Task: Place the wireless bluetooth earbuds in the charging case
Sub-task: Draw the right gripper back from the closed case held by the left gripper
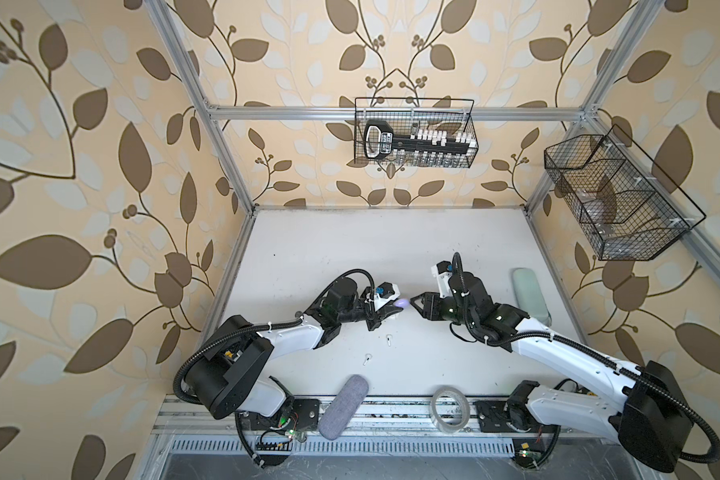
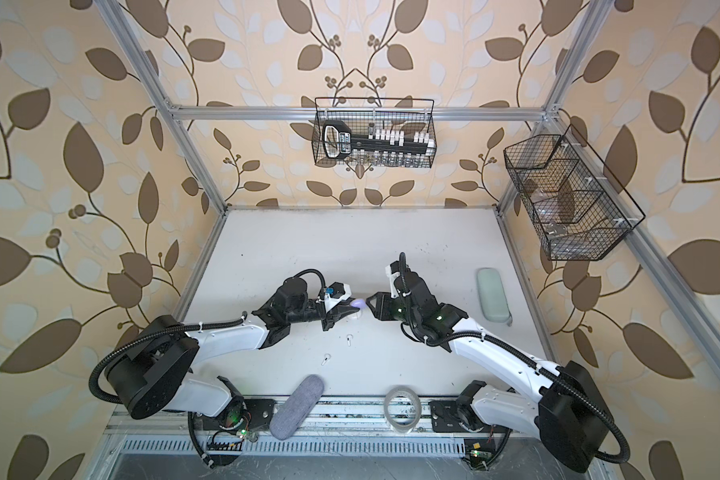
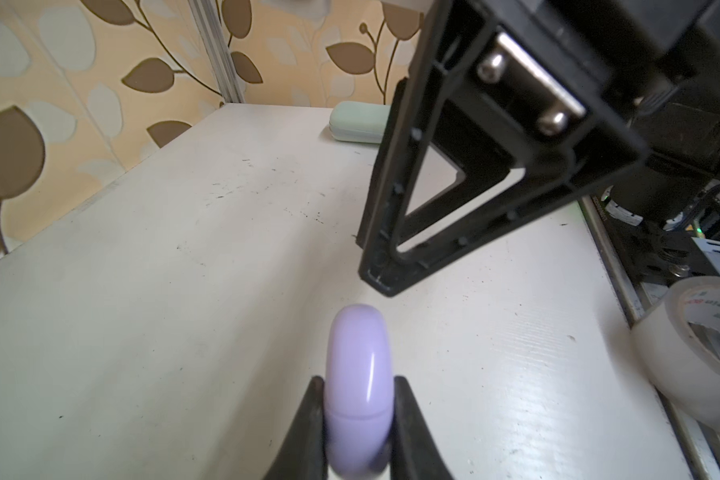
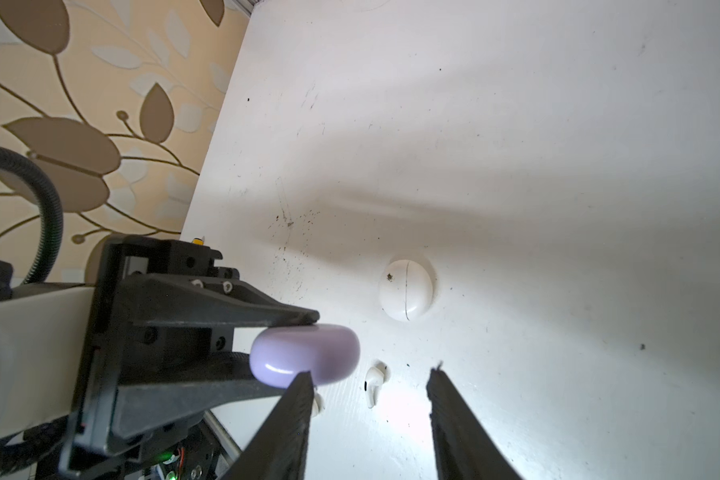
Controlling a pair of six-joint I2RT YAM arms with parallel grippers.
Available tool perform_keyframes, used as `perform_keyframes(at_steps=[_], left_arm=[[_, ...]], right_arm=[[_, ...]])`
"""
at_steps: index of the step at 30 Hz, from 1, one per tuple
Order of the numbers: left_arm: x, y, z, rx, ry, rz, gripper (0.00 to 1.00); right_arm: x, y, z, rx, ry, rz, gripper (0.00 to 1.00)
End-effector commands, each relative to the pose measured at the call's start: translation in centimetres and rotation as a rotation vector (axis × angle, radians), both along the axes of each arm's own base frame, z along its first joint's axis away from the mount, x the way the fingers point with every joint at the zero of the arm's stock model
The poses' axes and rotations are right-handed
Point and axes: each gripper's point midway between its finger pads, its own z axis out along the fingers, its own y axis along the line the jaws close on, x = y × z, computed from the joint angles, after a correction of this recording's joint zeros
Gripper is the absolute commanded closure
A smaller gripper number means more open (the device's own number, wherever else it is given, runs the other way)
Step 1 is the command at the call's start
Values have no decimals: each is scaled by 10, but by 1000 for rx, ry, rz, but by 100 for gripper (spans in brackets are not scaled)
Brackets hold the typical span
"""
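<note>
Lilac charging case (image 3: pixel 358 357), lid closed, sits pinched edge-on in the left gripper (image 3: pixel 357 380), whose fingers clamp both flat faces and hold it clear of the table (image 1: pixel 329 257). Opposite, the right gripper (image 1: pixel 413 300) has its jaws parted and empty, one tip just beside the case. White case (image 4: pixel 406 289) lies closed on the table nearby. Two white earbuds (image 1: pixel 389 340) (image 1: pixel 367 359) lie loose, nearer the front edge.

Grey pouch (image 1: pixel 344 405), tape roll (image 1: pixel 436 411) on front rail (image 1: pixel 400 411); mint case (image 1: pixel 531 297) at right
</note>
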Motion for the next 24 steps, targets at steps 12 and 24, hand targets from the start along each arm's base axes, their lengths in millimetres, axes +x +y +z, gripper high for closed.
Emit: perform_keyframes(at_steps=[12,24], left_arm=[[11,-4,22,-24,-36,13,100],[23,-4,23,-16,-5,67,100]], right_arm=[[-3,-41,-12,-144,-26,-82,36],[-12,-77,-23,-278,-75,-132,12]])
